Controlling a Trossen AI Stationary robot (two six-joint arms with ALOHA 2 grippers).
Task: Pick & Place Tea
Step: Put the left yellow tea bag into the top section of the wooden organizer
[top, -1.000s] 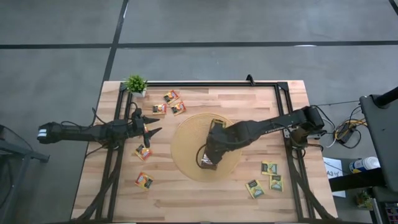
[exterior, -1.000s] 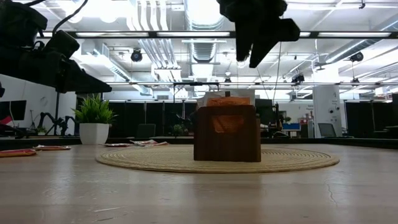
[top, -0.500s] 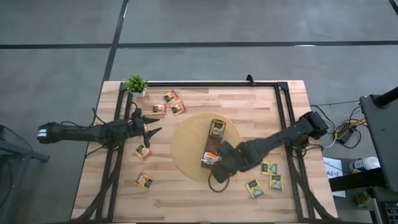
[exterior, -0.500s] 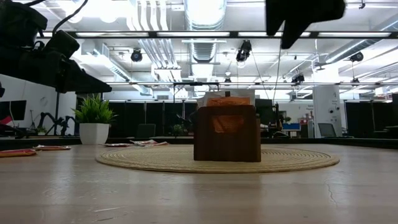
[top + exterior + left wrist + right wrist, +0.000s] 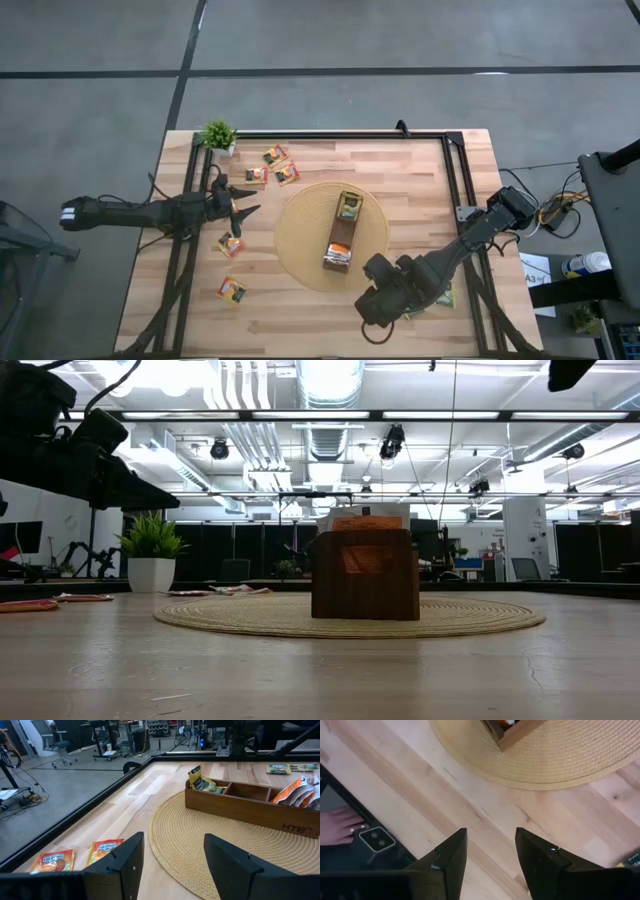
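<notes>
High view tells you the story: your right end effector (image 5: 381,303) has swung off the round woven mat (image 5: 290,235) and now hangs over bare desk (image 5: 300,320) just past the mat's near-right edge, close to the green-and-yellow tea sachets (image 5: 443,294) sitting off the mat's right side. A second ago it was right over the long brown box (image 5: 341,231) in the middle of the mat, so my read is a drop-off just finished and it's heading out for the next sachet.

Right wrist view shows its fingers (image 5: 451,857) parted with nothing between them, only wood underneath. So empty, ready to grab.

Your left end effector (image 5: 240,207) hasn't budged: parked off the mat's left edge, fingers spread wide, holding nothing. Orange sachets (image 5: 231,244) lie near it on that side, with more (image 5: 275,155) beyond the mat's far-left edge.

The box already holds some sachets at both ends. Plenty of tea is still loose around the mat, so you're partway at best.
</notes>
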